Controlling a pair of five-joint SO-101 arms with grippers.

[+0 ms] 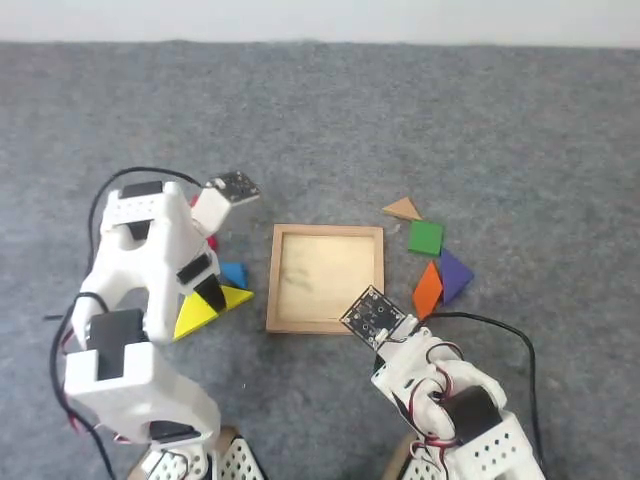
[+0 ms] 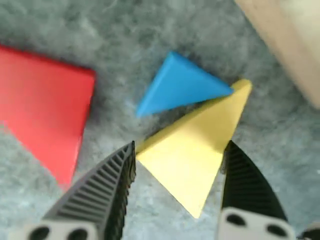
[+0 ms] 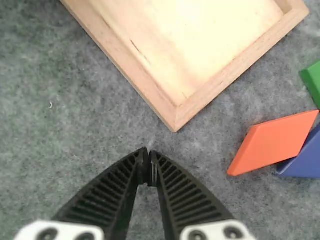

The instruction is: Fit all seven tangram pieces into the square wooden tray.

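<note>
Jaws of left gripper [image 2: 181, 145] parted, flanking yellow triangle [image 2: 195, 160] just left of wooden tray [image 1: 275, 280], blue triangle [image 2: 177, 87] against it. Right gripper [image 3: 149, 152] clenched on nothing, near tray's corner; orange piece [image 3: 272, 142] right of tray.

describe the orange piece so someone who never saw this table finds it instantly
Find the square wooden tray at the centre of the grey mat. Four pieces lie on the right arm's side; the orange piece is the one nearest that arm, beside the purple triangle. Only it is a slanted parallelogram.
</note>
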